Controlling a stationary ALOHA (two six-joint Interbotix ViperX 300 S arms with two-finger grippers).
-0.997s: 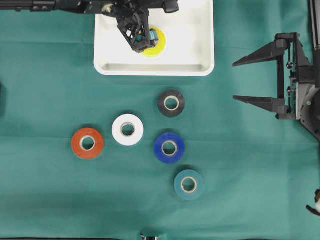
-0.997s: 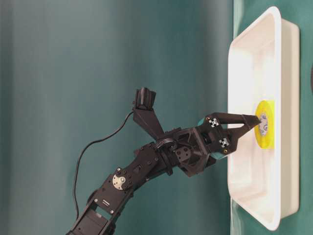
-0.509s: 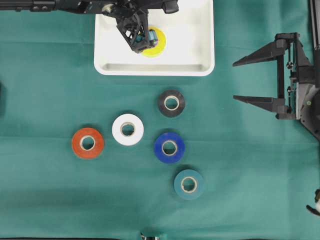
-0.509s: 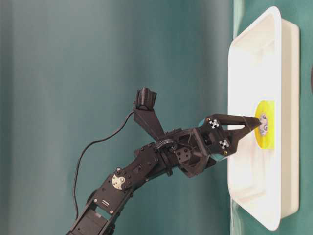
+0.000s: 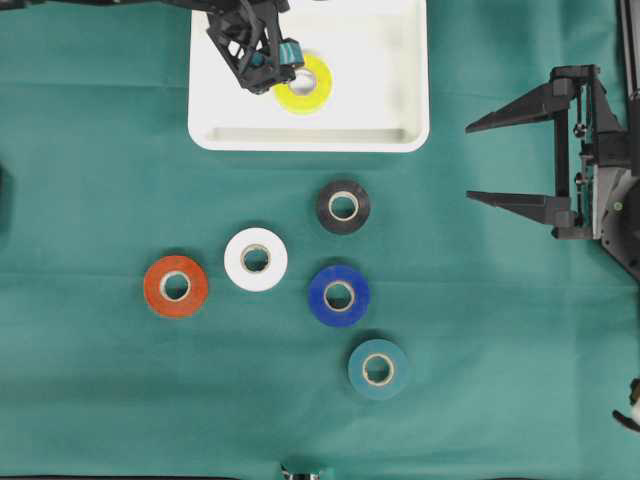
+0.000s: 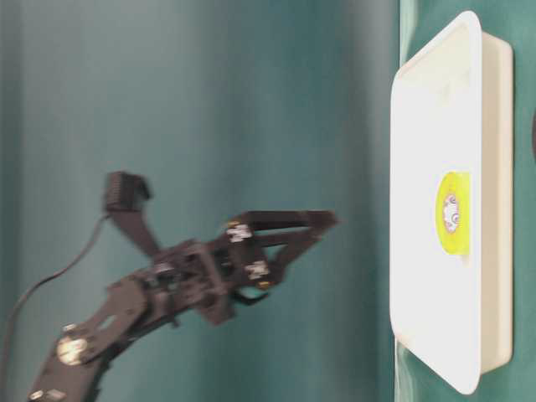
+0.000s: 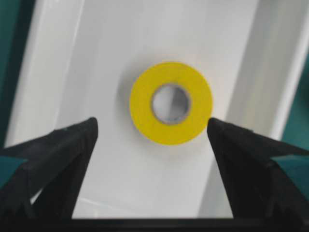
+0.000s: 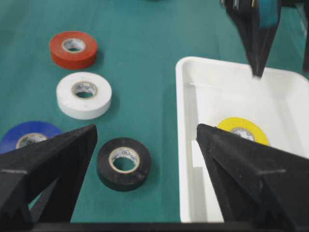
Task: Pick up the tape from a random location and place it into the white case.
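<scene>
A yellow tape (image 5: pixel 303 83) lies flat inside the white case (image 5: pixel 380 60) at the top of the table, left of the case's middle. My left gripper (image 5: pixel 268 68) hangs open above it, well clear of the case in the table-level view (image 6: pixel 322 224). In the left wrist view the yellow tape (image 7: pixel 171 103) sits on the case floor (image 7: pixel 111 48) between and beyond the spread jaws of the left gripper (image 7: pixel 151 124), touching neither. My right gripper (image 5: pixel 468 163) stands open at the right edge, holding nothing.
Several tape rolls lie on the green cloth below the case: black (image 5: pixel 343 206), white (image 5: pixel 256 259), orange-red (image 5: pixel 176 286), blue (image 5: pixel 339 295) and teal (image 5: pixel 378 369). The right wrist view looks over the black roll (image 8: pixel 124 163) toward the case (image 8: pixel 217 92).
My left gripper has risen away from the yellow tape and drifted slightly left, leaving the tape lying in the case. The right arm has not moved.
</scene>
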